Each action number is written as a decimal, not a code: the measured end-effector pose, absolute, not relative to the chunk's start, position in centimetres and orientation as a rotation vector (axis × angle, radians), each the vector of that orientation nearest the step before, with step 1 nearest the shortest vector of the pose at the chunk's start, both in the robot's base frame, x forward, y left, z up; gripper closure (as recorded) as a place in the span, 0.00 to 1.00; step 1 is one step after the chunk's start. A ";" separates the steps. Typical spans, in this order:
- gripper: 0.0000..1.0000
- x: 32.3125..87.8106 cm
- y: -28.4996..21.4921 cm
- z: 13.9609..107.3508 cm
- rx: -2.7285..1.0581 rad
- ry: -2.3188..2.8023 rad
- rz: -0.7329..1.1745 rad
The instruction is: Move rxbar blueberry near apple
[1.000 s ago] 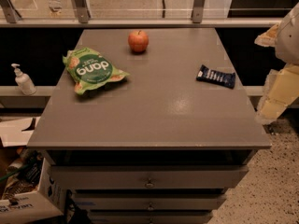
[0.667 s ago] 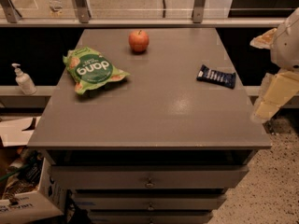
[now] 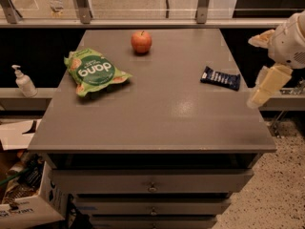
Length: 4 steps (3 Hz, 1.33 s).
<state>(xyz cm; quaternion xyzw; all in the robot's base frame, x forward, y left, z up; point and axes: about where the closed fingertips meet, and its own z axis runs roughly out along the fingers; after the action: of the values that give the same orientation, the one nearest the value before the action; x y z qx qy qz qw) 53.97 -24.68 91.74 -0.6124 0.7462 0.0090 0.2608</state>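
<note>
The rxbar blueberry [image 3: 220,78], a flat dark navy bar with white lettering, lies on the right side of the grey table [image 3: 162,113]. The red-orange apple [image 3: 141,41] stands at the far middle of the table, well to the left of and behind the bar. My gripper [image 3: 265,87], cream and white, hangs at the right edge of the view, just past the table's right edge. It is to the right of the bar, slightly nearer the camera, and touches nothing.
A green chip bag [image 3: 93,72] lies on the table's left side. A white pump bottle [image 3: 22,81] stands on a ledge to the left. Drawers [image 3: 152,182] sit under the tabletop. A railing [image 3: 143,4] runs behind the table.
My gripper has moved a little left and down, toward the table's right edge. The bar, apple and chip bag have not moved.
</note>
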 end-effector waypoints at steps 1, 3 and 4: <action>0.00 57.9 -25.7 89.7 -1.586 2.034 0.112; 0.00 58.7 -25.9 88.6 -1.541 2.036 0.166; 0.00 59.4 -26.0 87.2 -1.483 2.037 0.226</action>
<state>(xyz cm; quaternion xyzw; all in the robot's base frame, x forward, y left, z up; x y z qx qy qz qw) 59.45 -26.00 87.19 -0.5589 0.7678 0.0852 0.3013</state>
